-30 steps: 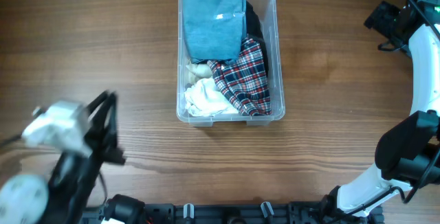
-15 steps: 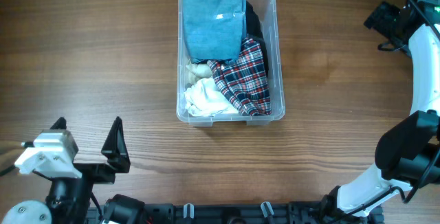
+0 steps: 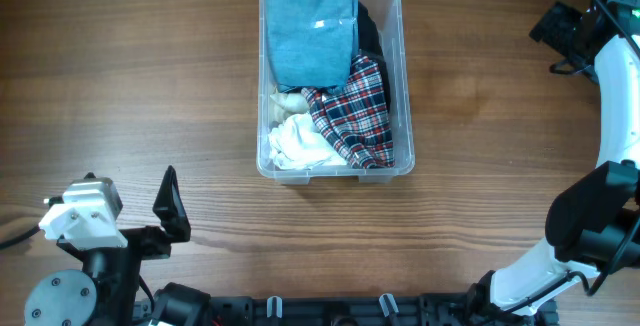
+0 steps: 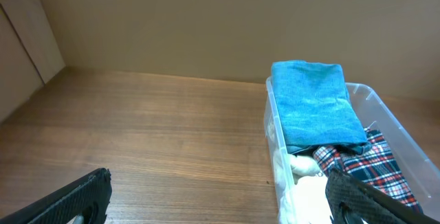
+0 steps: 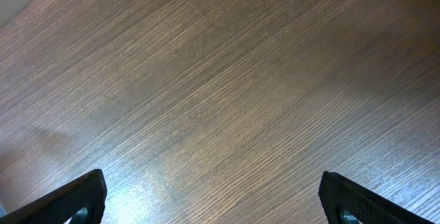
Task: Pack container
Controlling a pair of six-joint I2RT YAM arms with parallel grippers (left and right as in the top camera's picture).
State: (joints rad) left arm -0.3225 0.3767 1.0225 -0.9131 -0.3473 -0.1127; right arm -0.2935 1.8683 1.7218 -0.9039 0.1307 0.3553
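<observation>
The container [image 3: 404, 86], a clear plastic bin, stands at the back middle of the table. In it a folded blue towel [image 3: 310, 26] overhangs the far rim, with a plaid cloth [image 3: 358, 114] and a white cloth [image 3: 298, 144] at the near end. My left gripper [image 3: 128, 178] is open and empty near the front left edge, well short of the bin. In the left wrist view the container [image 4: 385, 104], towel [image 4: 313, 104] and plaid cloth [image 4: 375, 159] lie ahead to the right of my open left gripper [image 4: 216, 200]. My right gripper [image 5: 220, 200] is open over bare wood.
A dark item [image 3: 369, 32] shows in the bin beside the towel. The right arm [image 3: 610, 126] runs along the table's right edge, its dark wrist end [image 3: 558, 32] at the back right. A pale wall [image 4: 206, 18] rises behind the table.
My left gripper has opened from nearly shut to wide. The left arm has drawn back and swung toward the front left corner. The right arm and the bin's contents have not moved.
</observation>
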